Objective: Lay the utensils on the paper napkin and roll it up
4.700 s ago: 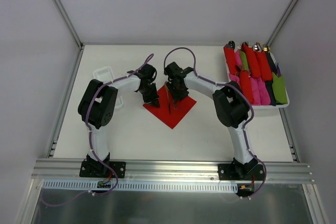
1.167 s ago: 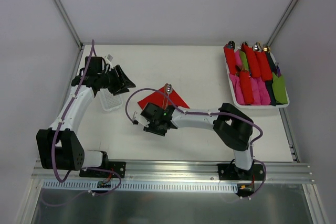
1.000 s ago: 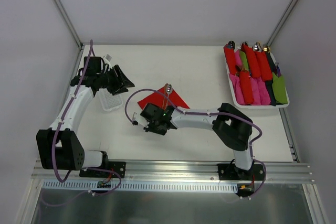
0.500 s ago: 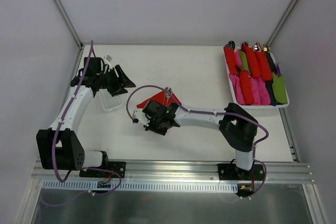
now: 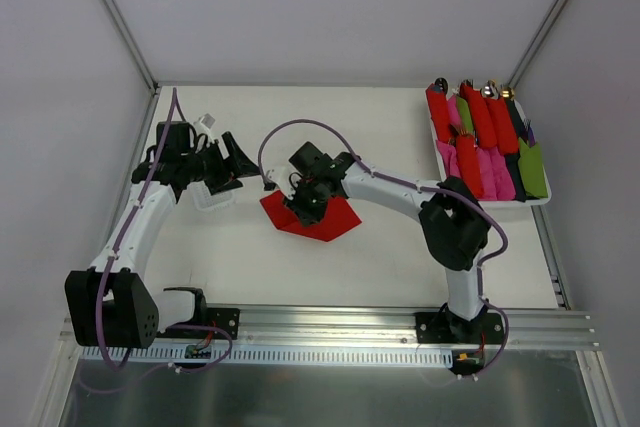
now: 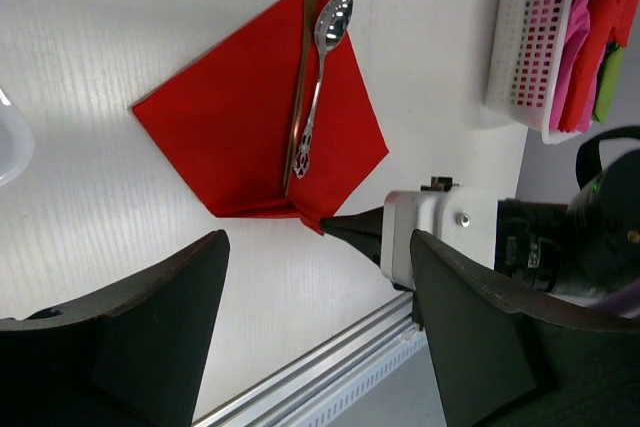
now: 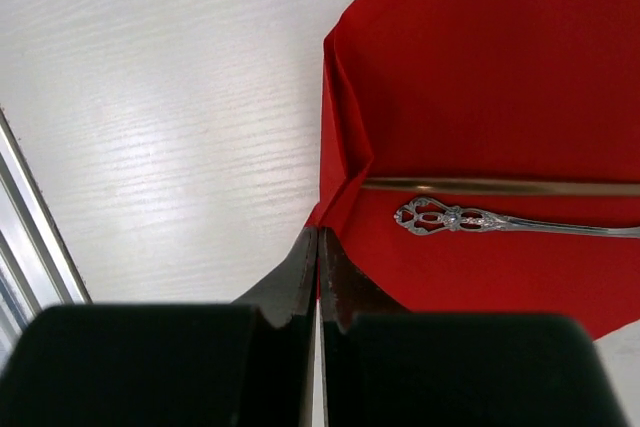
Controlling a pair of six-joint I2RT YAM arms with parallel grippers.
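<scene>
Grey walls and an aluminium frame close in one white desk (image 5: pixel 400 257), with two arms bolted at its near edge. One paper napkin (image 6: pixel 230 137), bright red, lies around the middle of the desk, a little toward the left edge. Two utensils rest on it side by side along one diagonal: one spoon (image 6: pixel 317 87) with an ornate handle and one slim knife (image 6: pixel 300 77). The spoon's bowl and the knife's tip reach past the napkin's edge onto the bare desk.

The right fingers (image 7: pixel 285 282) are closed together, pinching one corner of the napkin, the one by the utensils' handle ends. That corner is creased and folded up beside the handles.

The left fingers (image 6: pixel 150 337) stand wide apart with nothing between them, raised near the left edge of the desk and well apart from the napkin. A small pale container (image 5: pixel 207 197) sits just below them.

One white tray (image 5: pixel 440 139) in the far right corner holds rolled bundles (image 5: pixel 478 117) in red, pink and green, packed too tightly to count.
</scene>
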